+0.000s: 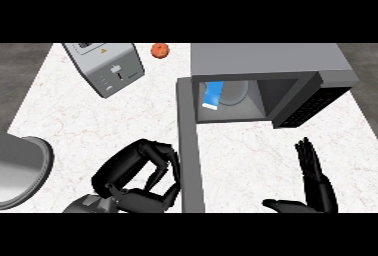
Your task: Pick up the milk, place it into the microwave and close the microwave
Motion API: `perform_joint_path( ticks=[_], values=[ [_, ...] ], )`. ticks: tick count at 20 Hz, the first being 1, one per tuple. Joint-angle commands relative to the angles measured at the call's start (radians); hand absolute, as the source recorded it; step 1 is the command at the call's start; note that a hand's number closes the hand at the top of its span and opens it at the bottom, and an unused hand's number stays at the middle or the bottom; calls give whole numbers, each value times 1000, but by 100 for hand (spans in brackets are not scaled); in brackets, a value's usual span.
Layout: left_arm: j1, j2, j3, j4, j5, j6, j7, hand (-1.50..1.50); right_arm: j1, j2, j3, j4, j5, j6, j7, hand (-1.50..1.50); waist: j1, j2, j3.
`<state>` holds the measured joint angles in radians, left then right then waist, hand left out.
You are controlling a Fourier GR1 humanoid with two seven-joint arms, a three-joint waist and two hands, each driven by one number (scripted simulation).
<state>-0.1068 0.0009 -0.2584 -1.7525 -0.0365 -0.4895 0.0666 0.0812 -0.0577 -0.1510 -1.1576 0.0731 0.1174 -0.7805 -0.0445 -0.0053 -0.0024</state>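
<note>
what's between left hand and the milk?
Head view: the open microwave door stands between the left hand and the milk, which sits inside the microwave.

- Counter (66, 125): white stone-look top with faint veining, matt.
- Microwave (266, 60): smooth grey metal-look casing, dull sheen; its open door (190, 150) the same plain grey.
- Toaster (107, 67): brushed silver metal look.
- Milk (212, 95): smooth blue-and-white carton.
- Left hand (140, 175) and right hand (314, 185): glossy black plastic-like shells.
</note>
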Motion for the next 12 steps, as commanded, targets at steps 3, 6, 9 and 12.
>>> perform_joint_path(
  ticks=[3, 6, 9, 12],
  values=[
    [-74, -1, -190, 309, -155, 167, -190, 150, 116, -75, -6, -194, -29, 66, 31, -150, 13, 7, 1],
    [-101, -1, -229, 468, -216, 264, -310, 150, 241, -58, 44, -335, -12, 82, 17, -150, 1, 8, 0],
    [-172, -1, -314, 566, -162, 429, -398, 150, 297, -84, 37, -470, -112, 185, 77, -150, -8, 8, -1],
    [-244, -1, -378, 720, -78, 570, -505, 150, 299, -53, 62, -527, -123, 178, 96, -150, -20, 14, -1]
  ],
)
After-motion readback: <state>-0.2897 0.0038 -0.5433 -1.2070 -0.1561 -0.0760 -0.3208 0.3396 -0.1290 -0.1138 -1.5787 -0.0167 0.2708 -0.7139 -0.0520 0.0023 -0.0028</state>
